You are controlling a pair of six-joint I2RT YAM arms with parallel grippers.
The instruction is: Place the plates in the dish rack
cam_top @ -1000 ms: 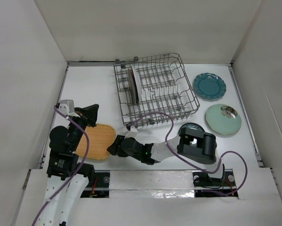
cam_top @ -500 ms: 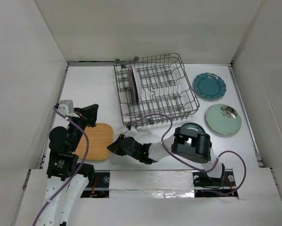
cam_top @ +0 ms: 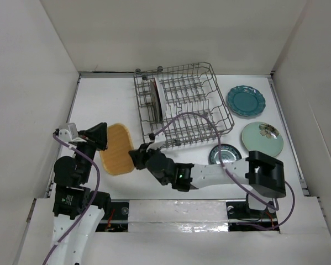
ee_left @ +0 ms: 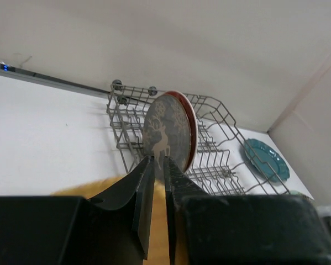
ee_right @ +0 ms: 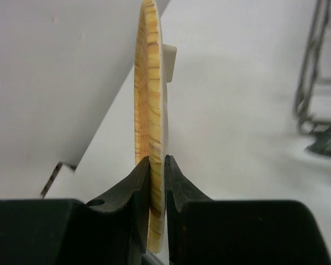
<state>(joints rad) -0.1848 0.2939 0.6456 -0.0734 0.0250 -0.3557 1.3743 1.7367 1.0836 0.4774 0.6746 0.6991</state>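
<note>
My left pincer point(cam_top: 101, 136) is at the left edge of the orange rounded-square textured plate point(cam_top: 116, 149). Its fingers point(ee_left: 145, 182) stand almost together with only a thin slit, and I cannot tell if they pinch the plate. My right pincer point(cam_top: 134, 158) pinches the right edge of this plate and holds it tilted in the air, near the front left corner of the grey metal wire dish rack point(cam_top: 198, 105). In the left end of the rack two plates stand upright: a grey-brown round plate with a deer drawing point(ee_left: 164, 132) and a red-rimmed plate point(ee_left: 192, 130). In front of the rack's right end, a small dark teal-rimmed plate point(cam_top: 225, 153), and to the right of the rack, a dark teal scalloped plate point(cam_top: 246, 101) and a pale mint green plate point(cam_top: 262, 141) lie on the white table point(cam_top: 107, 99)
</note>
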